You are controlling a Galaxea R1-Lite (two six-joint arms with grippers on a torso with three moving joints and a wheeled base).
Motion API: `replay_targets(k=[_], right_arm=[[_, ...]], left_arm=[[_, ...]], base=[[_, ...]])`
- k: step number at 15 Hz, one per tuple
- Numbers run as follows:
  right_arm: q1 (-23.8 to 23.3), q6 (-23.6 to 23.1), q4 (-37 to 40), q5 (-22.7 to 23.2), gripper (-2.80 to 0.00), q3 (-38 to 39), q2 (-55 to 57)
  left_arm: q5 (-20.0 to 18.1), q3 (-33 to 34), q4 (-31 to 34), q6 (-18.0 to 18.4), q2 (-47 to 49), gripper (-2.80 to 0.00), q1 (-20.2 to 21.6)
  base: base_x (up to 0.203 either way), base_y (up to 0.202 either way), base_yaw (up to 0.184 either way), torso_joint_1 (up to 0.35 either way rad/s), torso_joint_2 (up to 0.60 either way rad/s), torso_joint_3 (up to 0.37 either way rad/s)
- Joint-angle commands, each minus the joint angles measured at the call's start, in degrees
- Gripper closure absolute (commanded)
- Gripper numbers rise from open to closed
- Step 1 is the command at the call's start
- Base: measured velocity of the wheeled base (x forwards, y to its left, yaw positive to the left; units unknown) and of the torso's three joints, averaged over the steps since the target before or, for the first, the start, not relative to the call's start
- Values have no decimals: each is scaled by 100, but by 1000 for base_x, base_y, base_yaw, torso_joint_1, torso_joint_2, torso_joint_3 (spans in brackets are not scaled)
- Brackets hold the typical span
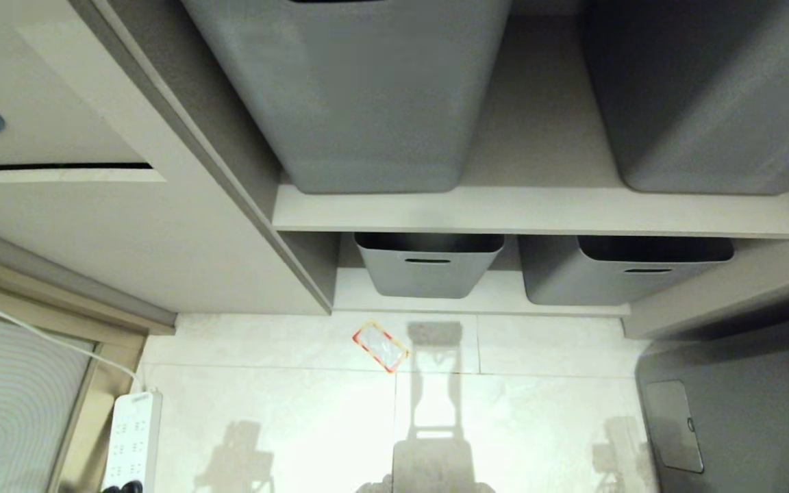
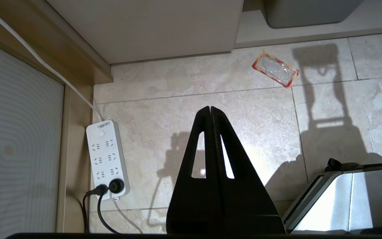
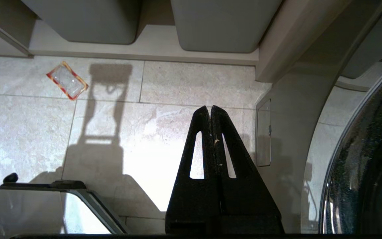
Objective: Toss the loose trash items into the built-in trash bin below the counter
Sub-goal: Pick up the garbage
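Both grippers, left gripper (image 2: 210,108) and right gripper (image 3: 210,107), pinched closed on nothing; flat red-and-yellow-edged wrapper (image 1: 381,346) on floor tile (image 1: 264,411) risks sliding under a pinch.

floor (image 1: 285,424): pale marble-look tiles | beige shelves (image 1: 538,209): grey tubs (image 1: 429,263) | power strip (image 1: 135,438) left
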Motion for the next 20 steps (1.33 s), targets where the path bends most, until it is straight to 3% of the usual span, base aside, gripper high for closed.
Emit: replay_targets(k=[1, 8, 20], right_arm=[[2, -4, -1, 4, 0, 0, -5], [2, -4, -1, 4, 0, 0, -8], [2, -4, -1, 4, 0, 0, -9]], left_arm=[[-2, 2, 0, 5, 7, 0, 1], [6, -6, 0, -4, 7, 0, 1], [-54, 2, 0, -39, 7, 0, 1]], base=[[0, 0, 0, 1, 2, -201], [0, 0, 0, 2, 2, -187], [0, 0, 0, 0, 0, -8]])
